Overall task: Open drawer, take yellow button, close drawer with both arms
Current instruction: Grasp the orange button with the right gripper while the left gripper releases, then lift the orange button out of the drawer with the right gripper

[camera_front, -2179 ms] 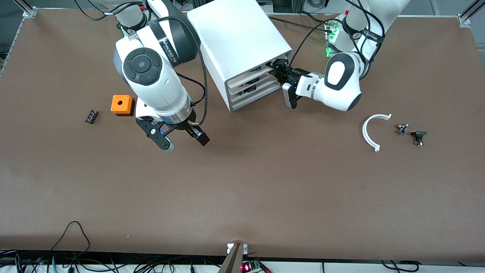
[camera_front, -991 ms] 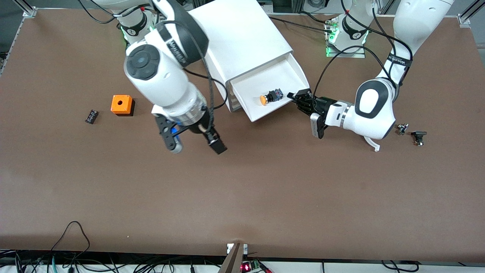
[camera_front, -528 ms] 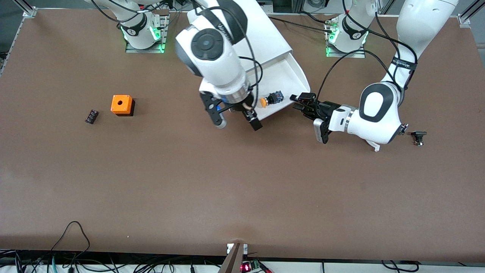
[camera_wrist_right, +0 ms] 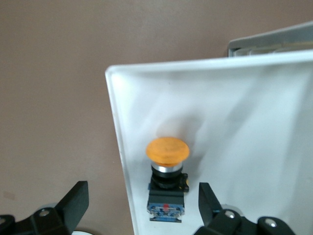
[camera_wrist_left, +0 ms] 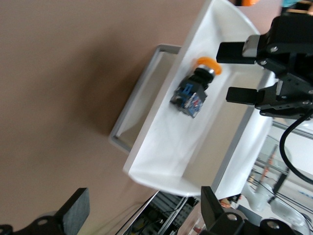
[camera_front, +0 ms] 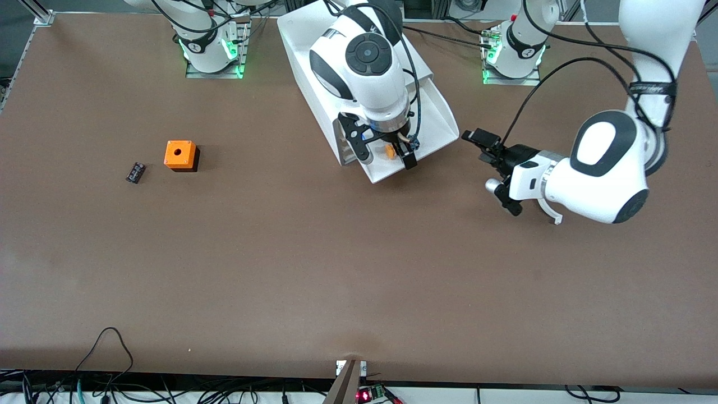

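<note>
The drawer (camera_front: 435,120) stands pulled out of the top of the white cabinet (camera_front: 300,39). The button (camera_front: 389,150) lies on its side in the tray near the cream front, orange cap and black body. My right gripper (camera_front: 385,156) hangs open just over the button, one finger on each side, not touching it. The right wrist view shows the button (camera_wrist_right: 167,171) between the open fingers (camera_wrist_right: 73,203). My left gripper (camera_front: 483,143) is open and empty over the table beside the drawer's front, apart from it. The left wrist view shows the drawer (camera_wrist_left: 161,147), the button (camera_wrist_left: 193,90) and the right gripper (camera_wrist_left: 239,73).
An orange cube with a hole (camera_front: 180,155) and a small black part (camera_front: 135,171) lie toward the right arm's end. A white curved piece (camera_front: 552,216) shows partly under the left arm. The lower drawers (camera_front: 349,154) stay shut under the open tray.
The left gripper pulled the drawer open, let go and drew back toward its own end. The right arm swung from near the orange cube to over the button in the drawer.
</note>
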